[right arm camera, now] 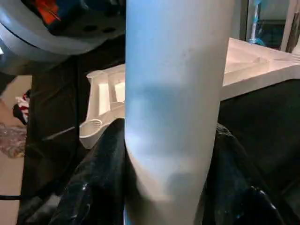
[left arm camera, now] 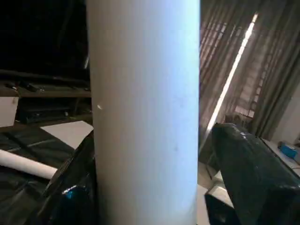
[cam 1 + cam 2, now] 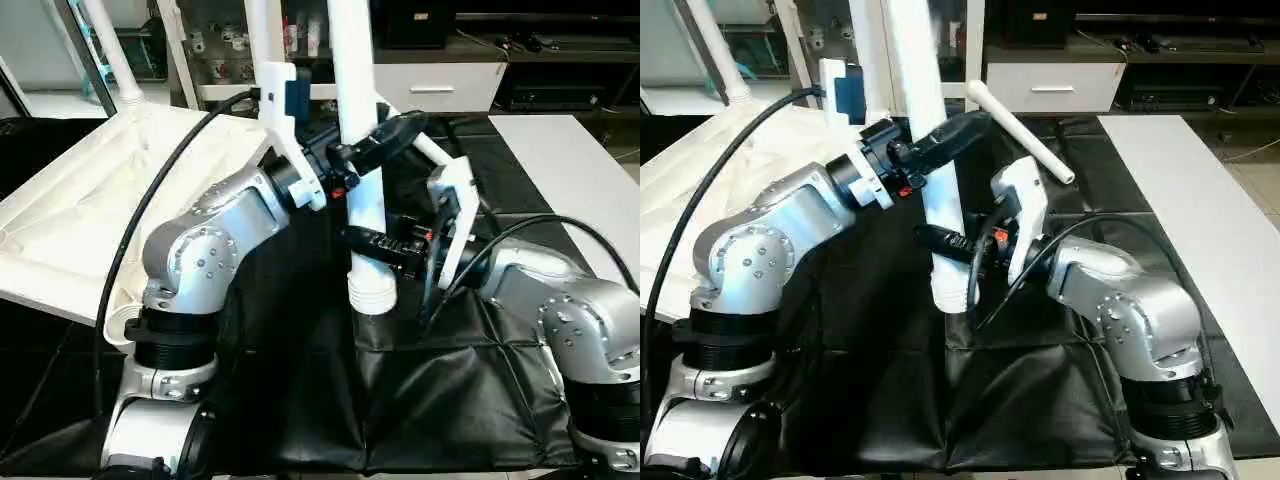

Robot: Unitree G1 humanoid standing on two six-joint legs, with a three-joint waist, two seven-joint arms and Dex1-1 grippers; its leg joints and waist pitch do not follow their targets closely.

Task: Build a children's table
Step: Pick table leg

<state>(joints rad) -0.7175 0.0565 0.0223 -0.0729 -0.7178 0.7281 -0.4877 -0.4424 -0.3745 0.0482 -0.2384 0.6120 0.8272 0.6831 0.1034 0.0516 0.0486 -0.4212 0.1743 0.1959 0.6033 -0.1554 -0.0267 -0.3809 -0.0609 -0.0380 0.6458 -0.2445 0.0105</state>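
Note:
A white table leg [image 3: 362, 130] stands nearly upright over the black-covered table, its ribbed end [image 3: 372, 290] pointing down just above the cloth. My left gripper [image 3: 372, 142] is open around the leg higher up, and my right gripper [image 3: 376, 246] is shut on it lower down. In the wrist views the leg [image 2: 145, 112] [image 1: 171, 103] sits between black fingers [image 2: 248, 168] [image 1: 98, 178]. The white tabletop [image 3: 60, 220] lies underside up at the left, with an open corner socket [image 3: 125, 322] near my left arm. Two legs [image 3: 108, 45] [image 3: 264, 35] rise at its far side.
Another white leg [image 3: 1022, 130] lies slanted on the black cover [image 3: 430, 400] behind my right gripper. A white table [image 3: 570, 170] runs along the right. White cabinets and shelves [image 3: 440, 85] stand at the back. A black cable [image 3: 150, 200] loops over my left arm.

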